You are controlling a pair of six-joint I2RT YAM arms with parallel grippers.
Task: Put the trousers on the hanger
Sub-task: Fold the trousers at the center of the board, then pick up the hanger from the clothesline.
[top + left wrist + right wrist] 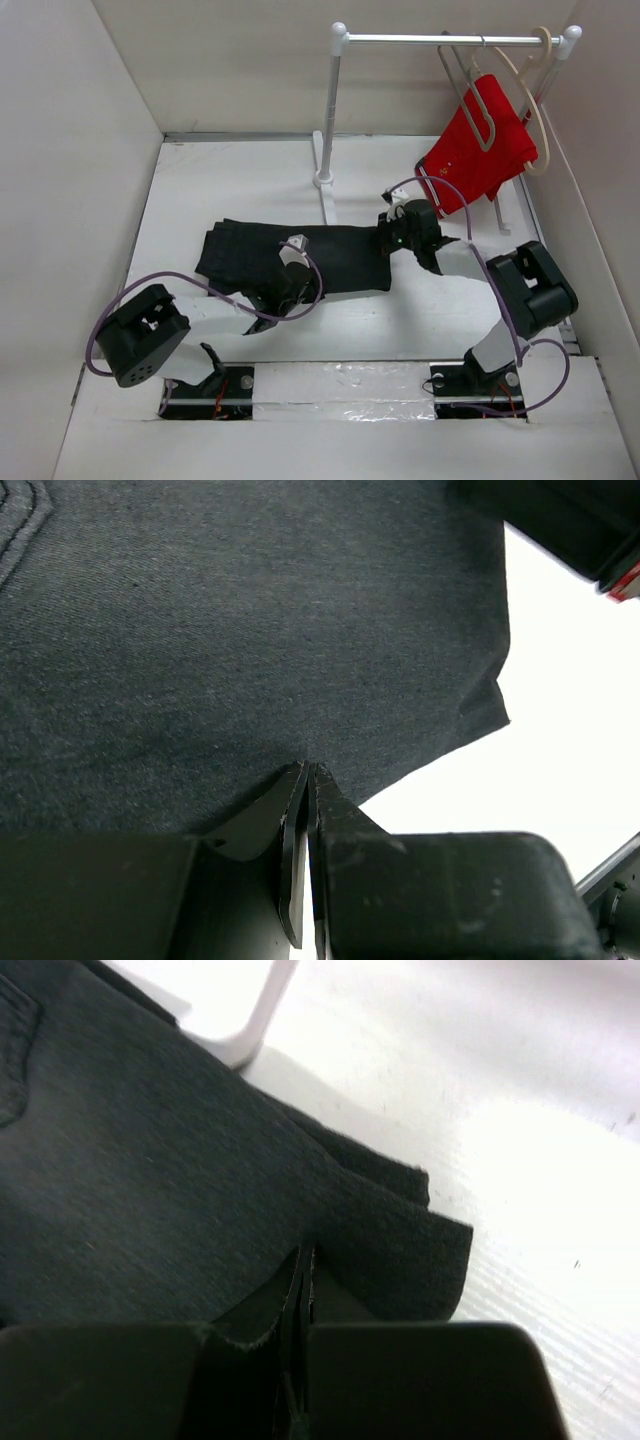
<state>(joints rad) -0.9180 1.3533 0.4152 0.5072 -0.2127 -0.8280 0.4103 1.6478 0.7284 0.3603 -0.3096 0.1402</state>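
The black trousers [340, 258] lie folded flat on the white table, left of the rack. My left gripper [284, 282] sits at their near edge; in the left wrist view the jaws are closed [306, 770] and empty over smooth dark fabric [250, 630]. My right gripper [395, 236] is at the trousers' right end; in the right wrist view its jaws [303, 1252] are closed and empty over the cloth [180, 1160]. The thin grey metal hanger [476, 100] hangs on the rail at the back right, apart from both grippers.
A white clothes rack [328, 110] stands behind the trousers; its foot shows in the right wrist view [245, 1030]. A cream hanger [541, 110] bearing red shorts [475, 155] hangs beside the grey one. White walls enclose the table on three sides.
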